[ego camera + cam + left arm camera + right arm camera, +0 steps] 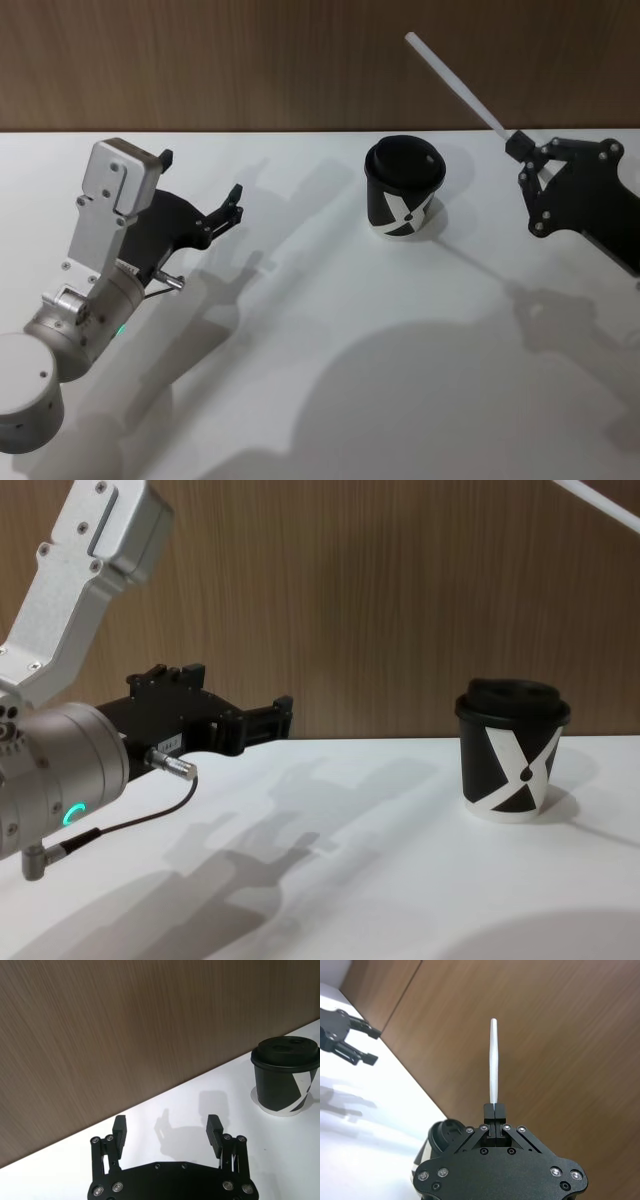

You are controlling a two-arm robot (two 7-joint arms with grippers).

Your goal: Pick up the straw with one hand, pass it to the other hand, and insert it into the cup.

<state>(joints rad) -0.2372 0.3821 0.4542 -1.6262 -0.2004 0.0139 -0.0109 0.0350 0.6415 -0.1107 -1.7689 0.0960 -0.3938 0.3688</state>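
The white straw (452,82) slants up and to the left from my right gripper (517,143), which is shut on its lower end, to the right of the cup and above the table. In the right wrist view the straw (493,1062) rises straight from the closed fingertips (494,1109). The black cup (403,186) with its white X pattern and domed lid stands upright at mid-table, also seen in the chest view (511,748) and left wrist view (286,1075). My left gripper (236,203) hovers open and empty at the left, well away from the cup.
A white table (330,330) runs to a wooden wall (250,60) right behind the cup. Wide bare table surface lies between the two arms and in front of the cup.
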